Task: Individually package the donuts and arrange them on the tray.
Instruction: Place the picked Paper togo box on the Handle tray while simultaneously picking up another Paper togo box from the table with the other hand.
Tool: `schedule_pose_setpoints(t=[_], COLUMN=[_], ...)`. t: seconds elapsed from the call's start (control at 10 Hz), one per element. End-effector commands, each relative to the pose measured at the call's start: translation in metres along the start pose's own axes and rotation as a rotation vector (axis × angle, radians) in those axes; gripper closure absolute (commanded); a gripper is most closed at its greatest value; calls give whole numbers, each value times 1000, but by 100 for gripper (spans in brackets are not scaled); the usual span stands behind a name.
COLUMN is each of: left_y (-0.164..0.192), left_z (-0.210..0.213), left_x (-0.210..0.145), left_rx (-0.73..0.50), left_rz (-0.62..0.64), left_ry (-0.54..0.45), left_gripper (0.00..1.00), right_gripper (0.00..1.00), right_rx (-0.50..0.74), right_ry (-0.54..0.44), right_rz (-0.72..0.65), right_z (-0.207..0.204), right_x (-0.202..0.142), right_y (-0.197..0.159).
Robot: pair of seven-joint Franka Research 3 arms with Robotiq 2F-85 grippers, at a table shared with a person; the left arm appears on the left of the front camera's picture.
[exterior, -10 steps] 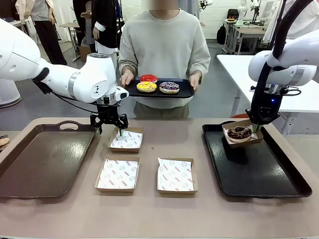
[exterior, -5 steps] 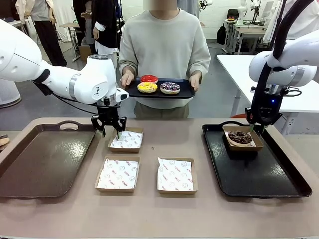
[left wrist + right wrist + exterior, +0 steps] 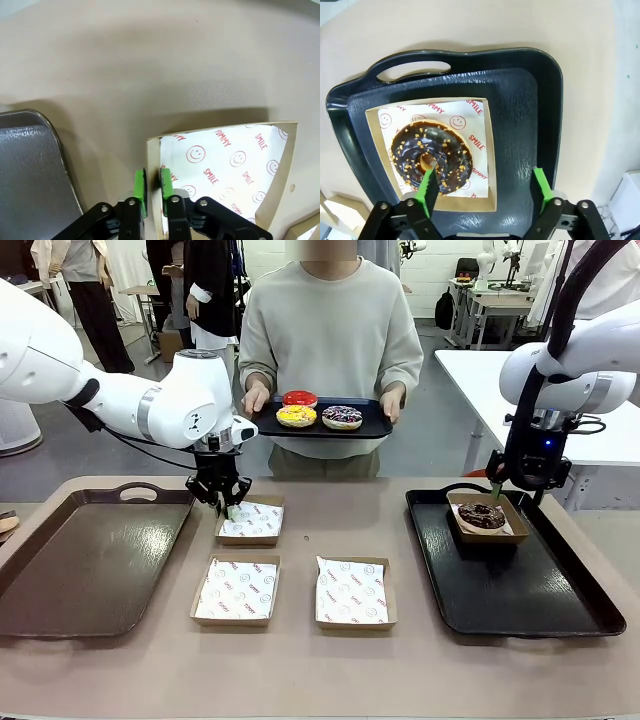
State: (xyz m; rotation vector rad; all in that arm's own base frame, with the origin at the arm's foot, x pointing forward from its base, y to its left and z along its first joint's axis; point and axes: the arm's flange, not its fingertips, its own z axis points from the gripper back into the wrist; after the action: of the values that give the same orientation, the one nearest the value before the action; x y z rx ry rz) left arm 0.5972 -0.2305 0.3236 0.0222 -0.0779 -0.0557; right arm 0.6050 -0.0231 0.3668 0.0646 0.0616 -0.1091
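At the right of the beige tabletop (image 3: 300, 670), the large black plastic tray (image 3: 520, 150) carries the boxed dark chocolate ring donut (image 3: 431, 155), and the right hand (image 3: 484, 186) hangs wide and empty above it. The glossy red donut (image 3: 298, 397), yellow sprinkled donut (image 3: 294, 415) and purple drizzled donut (image 3: 341, 416) wait on the person's small black tray (image 3: 370, 424). The left hand (image 3: 152, 186) is pinched narrow on the thin wall of the far paper-lined brown cardboard box (image 3: 225, 160), and lifting by one corner could buckle or tip it. How firmly the green pads (image 3: 140, 185) bite is unclear, with that corner cut off at the wrist view's bottom edge.

Front camera looks across the table (image 3: 300, 670) at a person (image 3: 330, 330) opposite. Wrist cameras peer down from close above: left onto a paper-lined box (image 3: 225, 165), right onto the chocolate donut (image 3: 447, 150). Both are shared with the front view.
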Motion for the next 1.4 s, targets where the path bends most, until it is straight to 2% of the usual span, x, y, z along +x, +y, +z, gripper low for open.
schedule_pose_setpoints(t=[0.0,0.5,0.6,0.8,1.1,1.3], left_y=[1,6,7,10,7,-1], left_z=[3,13,25,70,139,171], left_x=[3,0,-4,-11,-16,-10], left_rx=[-8,-17,-6,-17,-28,-13], left_rz=[28,40,15,-11,-24,-14], left_ry=[0,7,27,-6,-56,-58], left_gripper=[100,100,100,100,100,100], right_gripper=[0,0,0,0,0,0], right_rx=[0,77,163,412,773,928], right_ry=[4,-5,17,25,-12,-56], right_rz=[-22,-48,-33,-79,-170,-168], right_z=[3,22,38,81,132,138], right_x=[-1,-17,-32,-69,-122,-160], right_y=[0,-8,-10,-33,-103,-156])
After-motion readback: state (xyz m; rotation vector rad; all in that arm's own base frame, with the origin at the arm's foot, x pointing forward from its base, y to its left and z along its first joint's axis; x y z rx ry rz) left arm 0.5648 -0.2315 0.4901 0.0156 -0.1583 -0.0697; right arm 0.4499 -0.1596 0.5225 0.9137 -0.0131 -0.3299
